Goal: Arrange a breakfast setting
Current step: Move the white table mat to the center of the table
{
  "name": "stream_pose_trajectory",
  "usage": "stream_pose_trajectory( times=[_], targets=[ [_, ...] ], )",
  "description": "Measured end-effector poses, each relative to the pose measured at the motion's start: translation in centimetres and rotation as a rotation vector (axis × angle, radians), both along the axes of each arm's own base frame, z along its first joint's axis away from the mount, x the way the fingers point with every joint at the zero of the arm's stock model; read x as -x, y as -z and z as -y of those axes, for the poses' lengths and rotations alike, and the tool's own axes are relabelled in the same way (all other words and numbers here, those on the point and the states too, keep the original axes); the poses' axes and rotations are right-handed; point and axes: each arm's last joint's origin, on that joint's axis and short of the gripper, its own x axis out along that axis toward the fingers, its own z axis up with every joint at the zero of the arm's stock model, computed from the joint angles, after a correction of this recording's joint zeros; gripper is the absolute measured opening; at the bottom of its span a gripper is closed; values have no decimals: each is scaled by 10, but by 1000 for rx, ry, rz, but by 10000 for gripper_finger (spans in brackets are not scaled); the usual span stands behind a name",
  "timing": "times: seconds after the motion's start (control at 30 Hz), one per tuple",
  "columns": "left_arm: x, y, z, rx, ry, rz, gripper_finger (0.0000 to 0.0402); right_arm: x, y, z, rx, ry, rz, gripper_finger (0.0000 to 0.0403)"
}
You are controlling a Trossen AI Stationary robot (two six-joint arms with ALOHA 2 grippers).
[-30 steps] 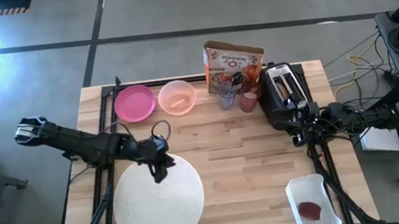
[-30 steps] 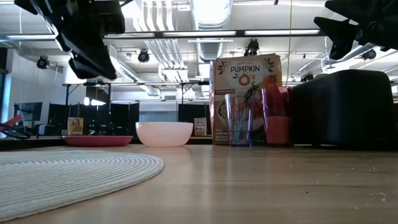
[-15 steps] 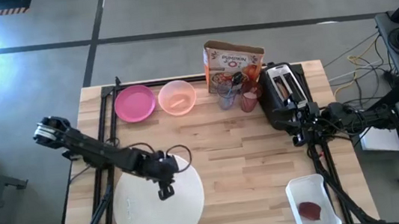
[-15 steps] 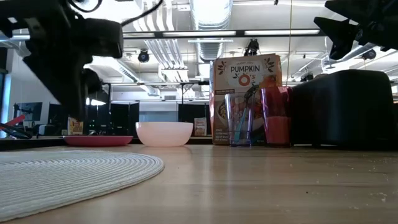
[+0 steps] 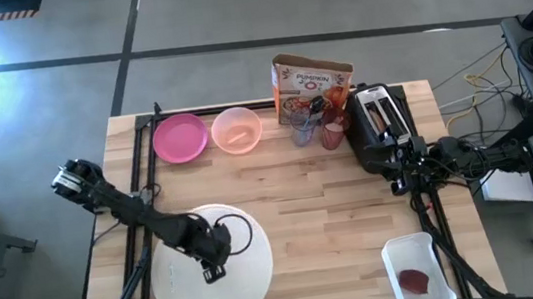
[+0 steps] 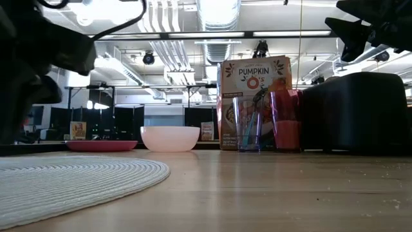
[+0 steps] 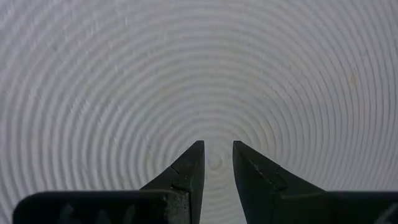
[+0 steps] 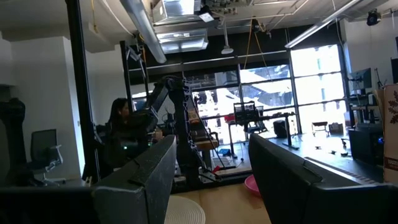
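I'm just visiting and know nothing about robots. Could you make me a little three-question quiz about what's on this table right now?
1. True or false: the plate lies on the mat.
2. Which stands nearest the toaster? A) bowl B) pink cup C) mat
3. Fill in: the left gripper hangs over the ____, holding nothing.

Key
1. False: the plate lies at the table's far edge, apart from the mat.
2. B
3. mat

Wood table (image 5: pixel 293 207) — mat (image 5: pixel 187 289), plate (image 5: pixel 180 138), bowl (image 5: pixel 236 130), toaster (image 5: pixel 380 121)
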Motion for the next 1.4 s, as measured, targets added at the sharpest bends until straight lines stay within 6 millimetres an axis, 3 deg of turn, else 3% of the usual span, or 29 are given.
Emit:
stream_pose_trajectory(
  times=[0.4,0.67,1.13,1.4],
  targets=[
    [6,25,15,-36,-29,-108,66,0,0,0,0,0,0,192],
    [-11,35,10,-64,90,-94,66,0,0,0,0,0,0,192],
    [-59,28,-41,-178,182,106,66,0,0,0,0,0,0,192],
    [-90,40,-71,-201,214,245,66,0,0,0,0,0,0,192]
  ],
)
